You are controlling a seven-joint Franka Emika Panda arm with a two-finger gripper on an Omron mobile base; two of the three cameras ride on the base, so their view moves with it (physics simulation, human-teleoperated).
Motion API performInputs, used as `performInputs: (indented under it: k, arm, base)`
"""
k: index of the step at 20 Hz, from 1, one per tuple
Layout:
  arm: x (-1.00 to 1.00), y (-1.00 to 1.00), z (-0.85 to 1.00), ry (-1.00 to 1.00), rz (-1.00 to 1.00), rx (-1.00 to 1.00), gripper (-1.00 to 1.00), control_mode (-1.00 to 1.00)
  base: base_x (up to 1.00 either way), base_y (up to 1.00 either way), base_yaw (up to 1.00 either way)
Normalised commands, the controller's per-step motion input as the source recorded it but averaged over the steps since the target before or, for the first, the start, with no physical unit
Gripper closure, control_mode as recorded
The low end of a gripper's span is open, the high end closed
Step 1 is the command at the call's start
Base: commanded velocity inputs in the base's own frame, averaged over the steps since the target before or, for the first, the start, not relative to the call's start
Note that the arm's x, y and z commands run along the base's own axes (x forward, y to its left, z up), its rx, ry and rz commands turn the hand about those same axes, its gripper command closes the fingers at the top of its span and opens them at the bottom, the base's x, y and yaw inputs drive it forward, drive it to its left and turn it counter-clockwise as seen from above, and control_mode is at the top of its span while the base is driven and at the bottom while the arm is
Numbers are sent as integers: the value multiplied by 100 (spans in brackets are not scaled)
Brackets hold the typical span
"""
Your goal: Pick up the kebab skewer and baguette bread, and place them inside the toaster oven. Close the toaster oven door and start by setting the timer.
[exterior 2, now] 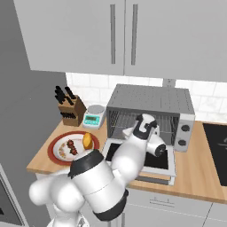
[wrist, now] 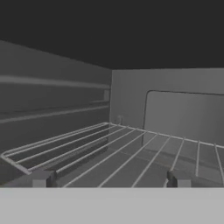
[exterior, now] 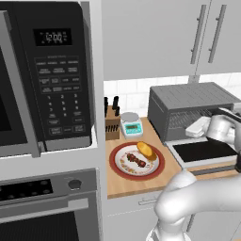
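Observation:
The kebab skewer and the baguette bread lie side by side on a red-rimmed plate, left of the toaster oven. The toaster oven door is folded down flat over the counter. My hand reaches over the door into the oven mouth. In the hand view my gripper is open with nothing between its fingertips, just above the bare wire rack. From the right base view, the skewer and baguette sit just behind my arm.
A knife block and a small kitchen scale stand behind the plate. The black microwave and wall oven fill the left. Oven knobs sit on its right side; a dark cooktop lies further right.

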Motion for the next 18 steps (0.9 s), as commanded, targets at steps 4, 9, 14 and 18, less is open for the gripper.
performInputs:
  k: [4, 9, 14, 18]
  arm:
    - [28, 0, -34, 0, -4, 0, -100, -100]
    - [11, -3, -34, 0, -4, 0, -100, -100]
    - [-28, -11, -75, 13, -6, 0, -100, -100]
    - [-68, -15, -79, 29, -8, 0, -100, -100]
  base:
    - [0, 0, 0]
    - [0, 0, 0]
    - [0, 0, 0]
    - [0, 0, 0]
